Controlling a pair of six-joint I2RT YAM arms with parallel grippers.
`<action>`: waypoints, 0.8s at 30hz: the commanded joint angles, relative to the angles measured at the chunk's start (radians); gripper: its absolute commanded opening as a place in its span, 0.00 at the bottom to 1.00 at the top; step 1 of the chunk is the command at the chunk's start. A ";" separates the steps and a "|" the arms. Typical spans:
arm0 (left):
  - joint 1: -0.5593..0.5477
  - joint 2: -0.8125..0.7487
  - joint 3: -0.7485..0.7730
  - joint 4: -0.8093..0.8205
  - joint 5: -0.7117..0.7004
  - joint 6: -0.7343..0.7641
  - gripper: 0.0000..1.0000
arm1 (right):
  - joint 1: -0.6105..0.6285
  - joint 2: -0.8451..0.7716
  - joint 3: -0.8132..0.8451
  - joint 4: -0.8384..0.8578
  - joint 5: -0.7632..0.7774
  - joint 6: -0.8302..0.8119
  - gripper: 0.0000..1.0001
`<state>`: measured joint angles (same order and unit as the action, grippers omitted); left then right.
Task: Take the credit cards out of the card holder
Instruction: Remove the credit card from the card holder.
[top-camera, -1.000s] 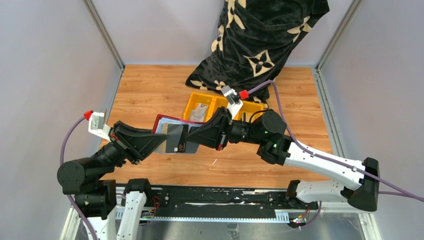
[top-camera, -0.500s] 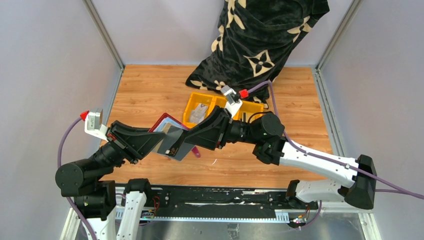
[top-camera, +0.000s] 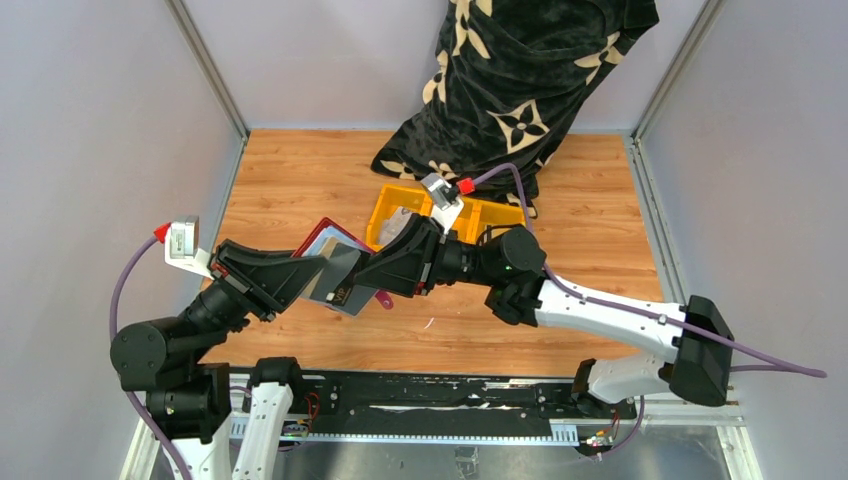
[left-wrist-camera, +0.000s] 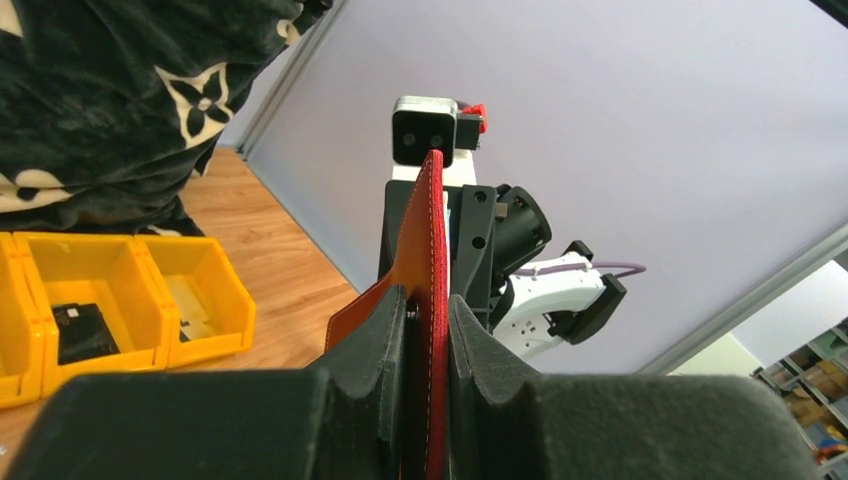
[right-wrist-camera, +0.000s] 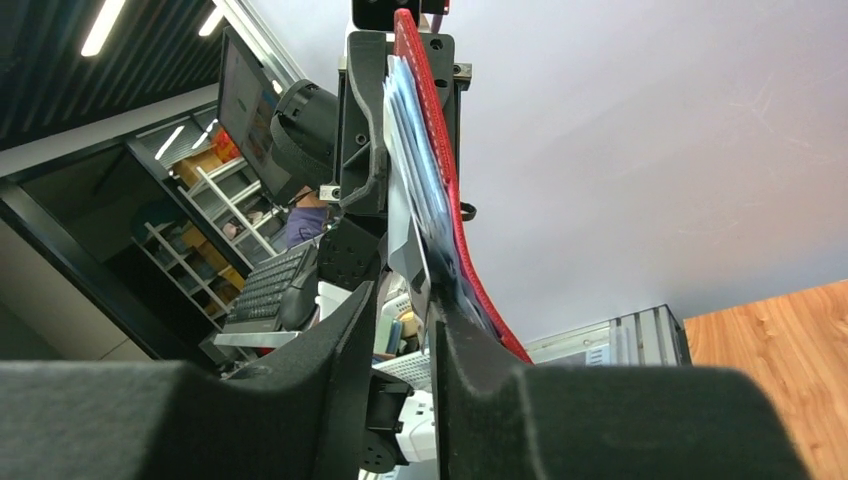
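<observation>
Card holder hangs lifted over the worktop's left-middle, between left gripper and right gripper, a grey credit card protruding. At the left wrist, both pads pinch the card holder edge-on. At the right wrist, the fingers stand slightly spread around the card's edge.

surface: wooden table | on it: yellow bin, black patterned cloth

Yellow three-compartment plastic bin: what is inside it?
In the yellow plastic bin, one compartment holds a flat black object; the next a small unclear item. In the top view the black right arm covers part of it.
</observation>
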<state>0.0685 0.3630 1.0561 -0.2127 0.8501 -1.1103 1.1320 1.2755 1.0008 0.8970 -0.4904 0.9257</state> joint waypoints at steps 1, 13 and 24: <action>-0.006 0.009 0.027 -0.012 -0.046 0.019 0.01 | 0.014 0.056 0.023 0.126 -0.012 0.061 0.28; -0.006 0.013 0.067 -0.150 -0.167 0.158 0.00 | -0.042 0.038 -0.067 0.225 0.015 0.138 0.00; -0.006 0.017 0.074 -0.166 -0.224 0.180 0.01 | -0.216 -0.091 -0.209 0.118 -0.057 0.178 0.00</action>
<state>0.0685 0.3649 1.1019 -0.3847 0.6613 -0.9512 1.0142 1.2575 0.8368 1.0561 -0.5007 1.0760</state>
